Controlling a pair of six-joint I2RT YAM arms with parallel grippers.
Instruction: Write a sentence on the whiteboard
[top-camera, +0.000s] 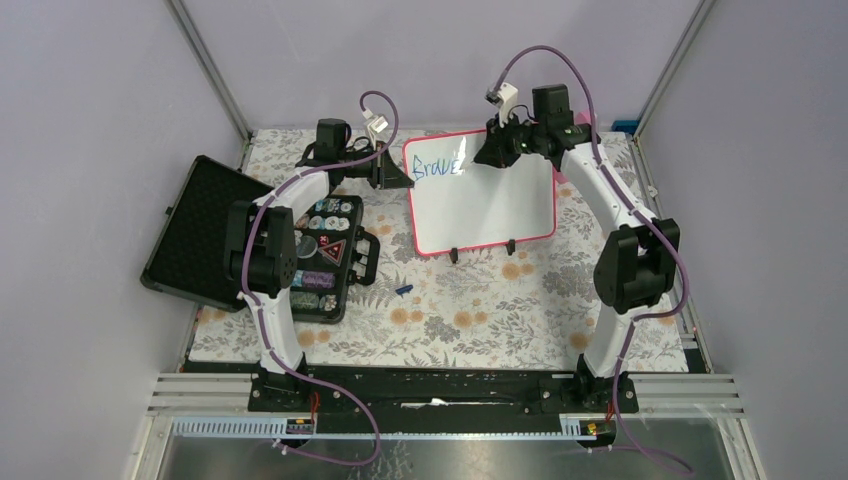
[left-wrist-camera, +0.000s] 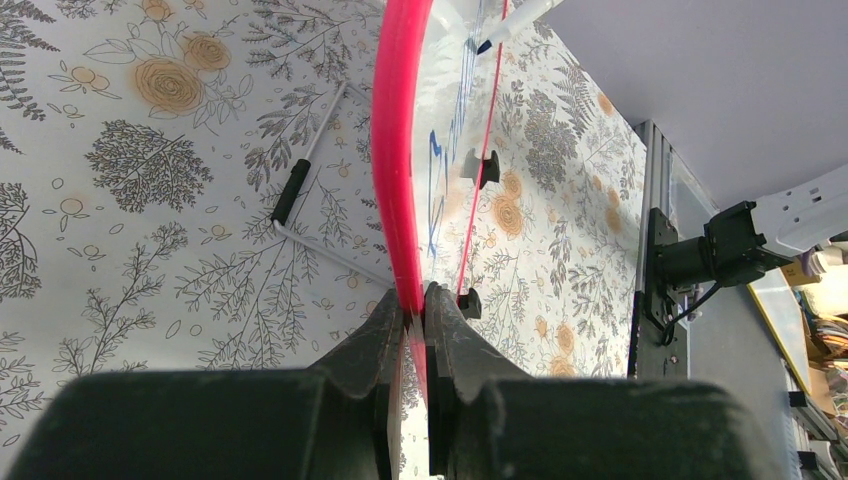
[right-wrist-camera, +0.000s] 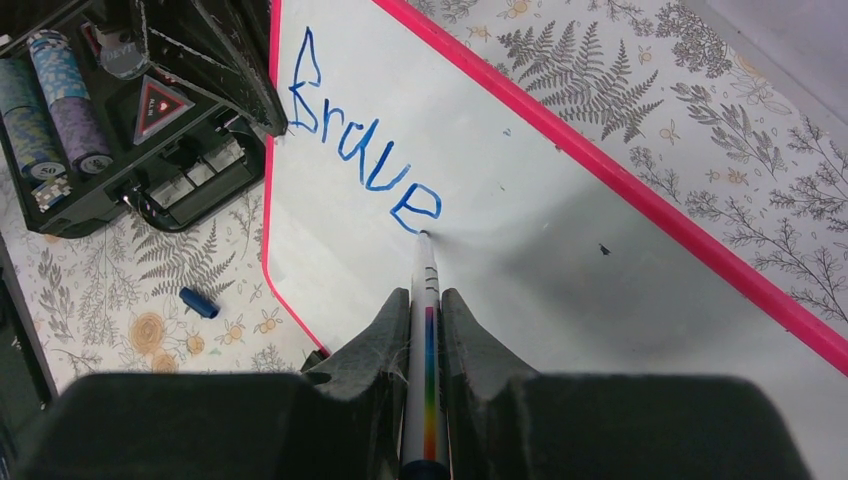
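Note:
The whiteboard (top-camera: 495, 205), white with a red-pink frame and two black feet, stands tilted at the back middle of the table. Blue lettering "Brave" (top-camera: 438, 166) runs along its top left; it also shows in the right wrist view (right-wrist-camera: 360, 150). My left gripper (top-camera: 395, 172) is shut on the board's left frame edge (left-wrist-camera: 400, 160). My right gripper (top-camera: 497, 148) is shut on a white marker (right-wrist-camera: 425, 300) with a rainbow stripe. The marker's tip touches the board just under the final "e". In the left wrist view the marker tip (left-wrist-camera: 490, 42) shows at the top.
An open black case (top-camera: 325, 255) with poker chips lies left of the board, its lid (top-camera: 195, 230) folded out to the left. A blue marker cap (top-camera: 404, 290) lies on the floral cloth in front of the board; it also shows in the right wrist view (right-wrist-camera: 199, 302).

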